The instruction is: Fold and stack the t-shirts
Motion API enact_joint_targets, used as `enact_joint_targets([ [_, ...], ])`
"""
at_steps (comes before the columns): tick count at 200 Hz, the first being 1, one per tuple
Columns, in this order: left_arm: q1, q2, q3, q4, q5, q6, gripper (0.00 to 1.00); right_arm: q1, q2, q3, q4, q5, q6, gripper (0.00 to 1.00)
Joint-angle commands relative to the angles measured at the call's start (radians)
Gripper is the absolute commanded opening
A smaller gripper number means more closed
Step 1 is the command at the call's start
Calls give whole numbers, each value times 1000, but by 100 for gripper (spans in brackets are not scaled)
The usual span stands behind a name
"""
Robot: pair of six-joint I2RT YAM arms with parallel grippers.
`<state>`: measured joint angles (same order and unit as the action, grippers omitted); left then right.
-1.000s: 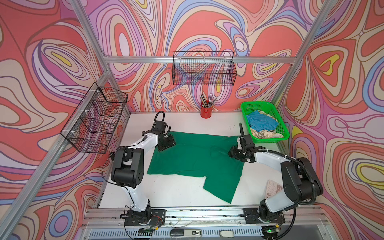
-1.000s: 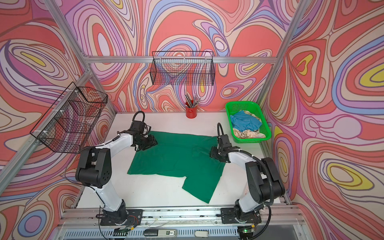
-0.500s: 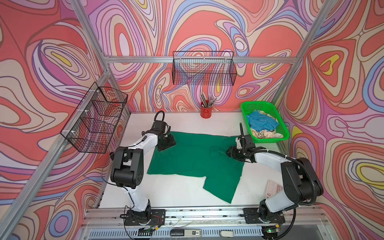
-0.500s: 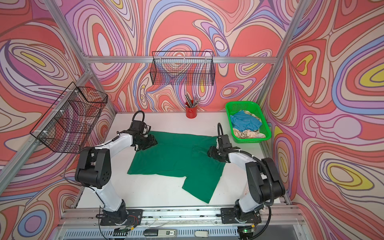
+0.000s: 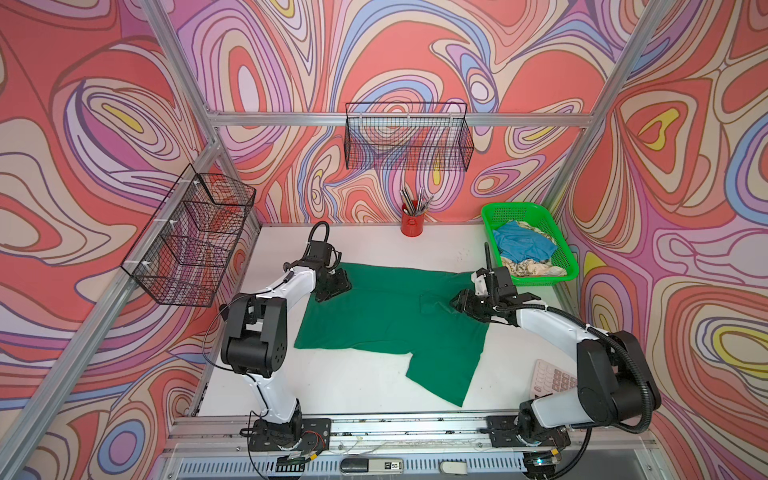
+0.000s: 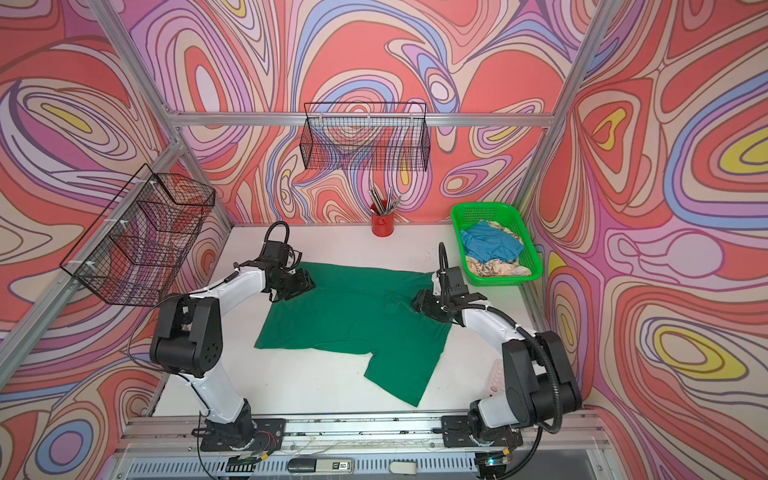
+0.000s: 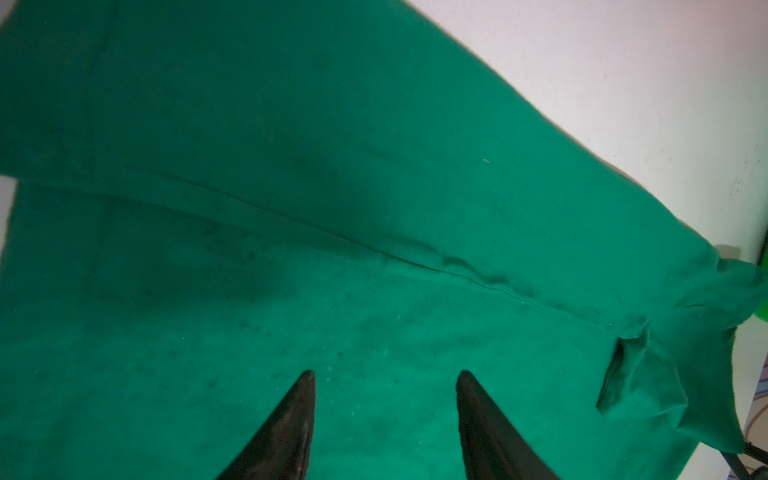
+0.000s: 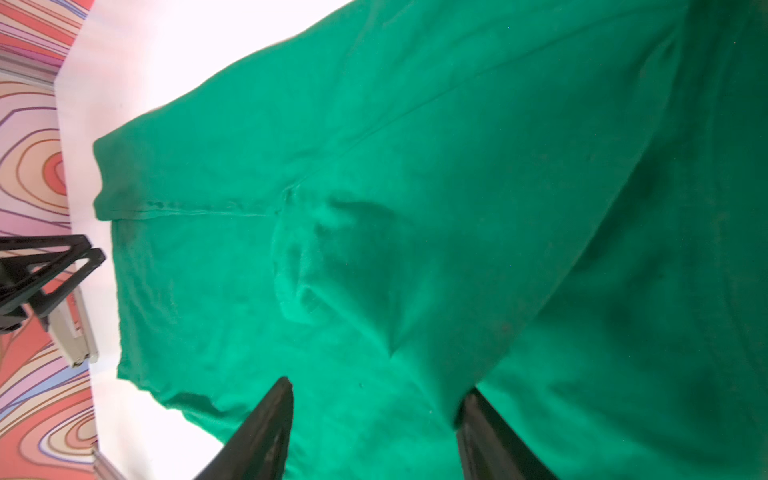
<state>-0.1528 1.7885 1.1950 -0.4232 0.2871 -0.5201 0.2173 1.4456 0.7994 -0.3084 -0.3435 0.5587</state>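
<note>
Cloth first: dark green short-sleeved tee [image 5: 386, 316] lies spread flat mid-table on the white tabletop [image 5: 365, 395], one flap reaching toward the near right. I see the left gripper [image 5: 337, 286] low over its far-left corner and the right gripper [image 5: 460, 301] over its right edge. Both sets of jaws stand apart, nothing pinched between them. Far right, the light blue tee [image 5: 523, 245] and cream patterned tee [image 5: 534, 269] sit crumpled in the bright green plastic mesh basket [image 5: 569, 270].
</note>
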Motion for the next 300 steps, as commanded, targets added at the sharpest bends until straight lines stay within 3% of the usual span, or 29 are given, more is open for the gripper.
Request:
enact_joint_targets([
  [1, -7, -21, -14, -9, -13, -3, 57, -5, -41, 27, -54, -18, 16, 65],
  [47, -8, -21, -24, 2, -6, -7, 57, -5, -51, 15, -120, 108, -16, 66],
  [116, -8, -29, -37, -3, -10, -1, 57, -5, -18, -36, -60, 190, -47, 68],
  [218, -8, -41, -37, -13, -22, 0, 57, -4, 82, -73, 131, 113, -39, 69],
  [300, -8, -44, -39, -14, -25, -5, 57, -5, 104, -58, 158, 121, -74, 69],
])
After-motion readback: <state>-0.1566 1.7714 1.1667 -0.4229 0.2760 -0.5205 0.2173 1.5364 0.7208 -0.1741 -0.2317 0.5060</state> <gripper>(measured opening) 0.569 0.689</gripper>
